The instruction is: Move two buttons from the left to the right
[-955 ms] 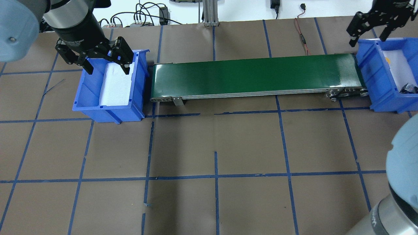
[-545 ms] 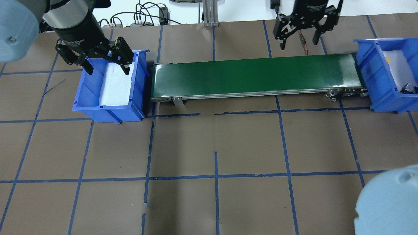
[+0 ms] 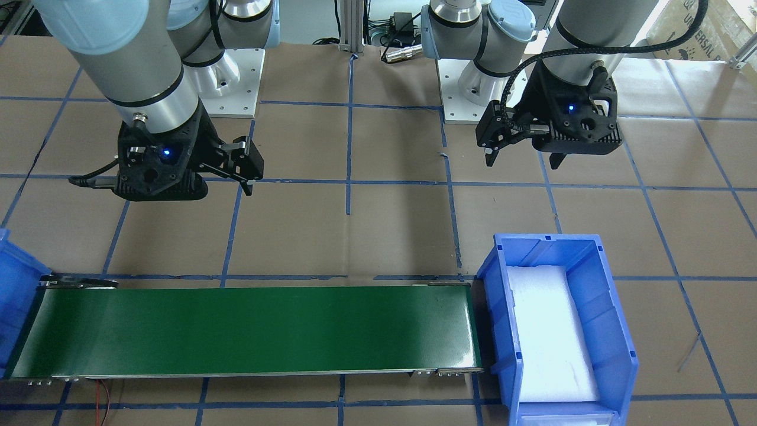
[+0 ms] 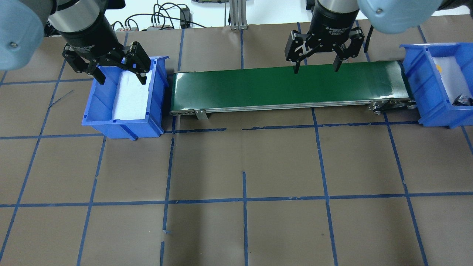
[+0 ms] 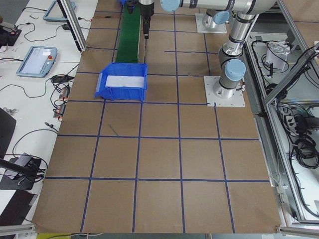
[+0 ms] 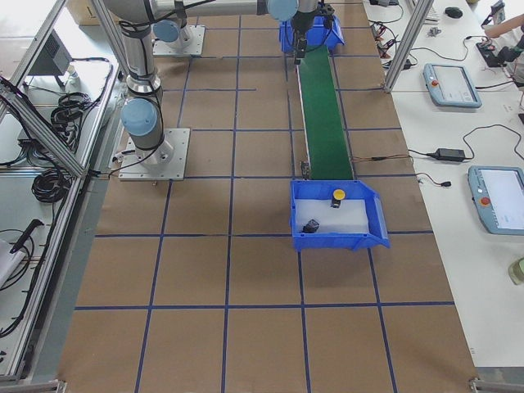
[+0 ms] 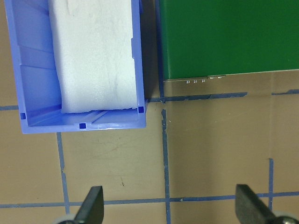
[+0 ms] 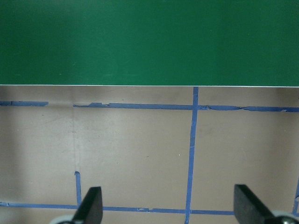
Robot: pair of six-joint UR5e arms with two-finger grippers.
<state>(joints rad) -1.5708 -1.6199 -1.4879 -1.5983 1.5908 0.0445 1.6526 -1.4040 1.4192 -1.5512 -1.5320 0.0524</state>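
Note:
Both buttons lie in the blue bin on the right (image 4: pixel 414 74), on its white foam. The yellow-capped button (image 6: pixel 338 196) shows as a yellow spot in the overhead view (image 4: pixel 438 68). The second button is a dark blocky body (image 6: pixel 311 225), also in the overhead view (image 4: pixel 463 99); its cap colour I cannot tell. My right gripper (image 4: pixel 316 69) is open and empty over the table by the near edge of the green conveyor belt (image 4: pixel 288 87). My left gripper (image 4: pixel 122 79) is open and empty above the table by the left blue bin (image 4: pixel 97 99), which holds only white foam.
The belt runs between the two bins. A red cable (image 4: pixel 342 40) lies on the table behind the belt. The left wrist view shows the left bin (image 7: pixel 28 70) and the belt end (image 7: pixel 229 37). Blue tape lines cross the brown table.
My right gripper has moved left from above the right bin to above the table by the belt's near edge, still open. My left gripper has not moved.

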